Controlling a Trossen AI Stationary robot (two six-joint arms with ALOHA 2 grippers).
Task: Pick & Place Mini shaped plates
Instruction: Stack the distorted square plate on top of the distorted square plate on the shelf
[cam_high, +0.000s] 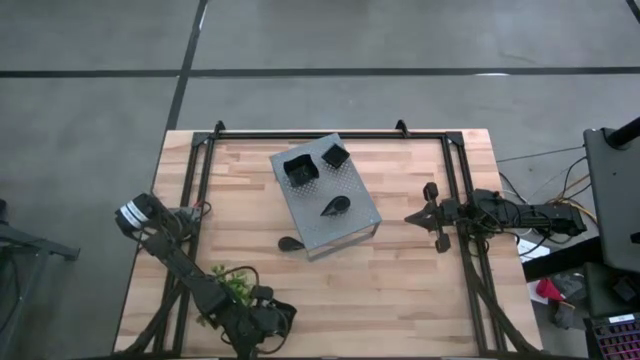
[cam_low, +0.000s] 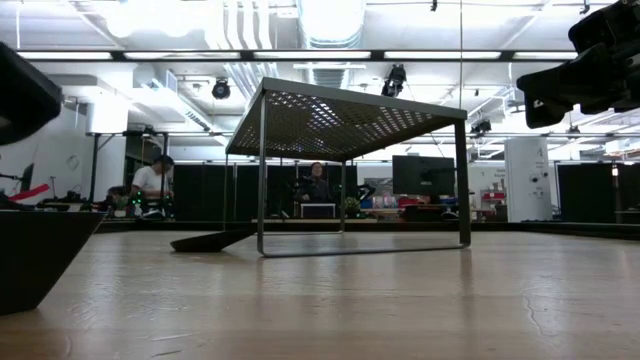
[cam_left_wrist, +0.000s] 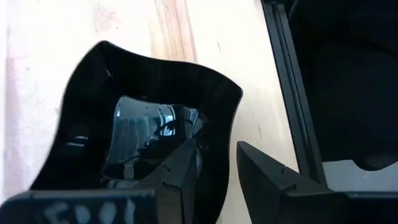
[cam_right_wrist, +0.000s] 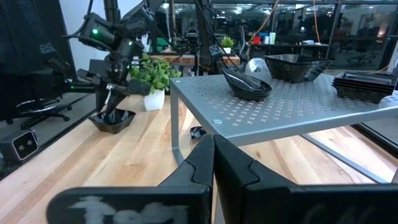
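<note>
A glossy black square mini plate with a wavy rim sits on the wood near the table's front edge, beside the plant. My left gripper comes down on it at a slant, open, one finger inside the plate and one outside its rim. A thin strip of wood shows between the rim and the outer finger. Three more black plates lie on top of the grey perforated box: two square and one leaf-shaped. Another leaf-shaped plate lies on the table at the box's near left corner. My right gripper waits shut at the right. My left gripper straddles the plate's rim, slanting down from above. The inner finger lies over the plate's hollow, and I cannot tell whether it touches the plate. The outer finger stands just clear of the rim. The plate rests on the table.
A small green plant in a white pot stands right beside my left arm. The grey box stands mid-table on thin legs. Black frame rails run along both sides. Bare wood lies between the box and the near edge.
</note>
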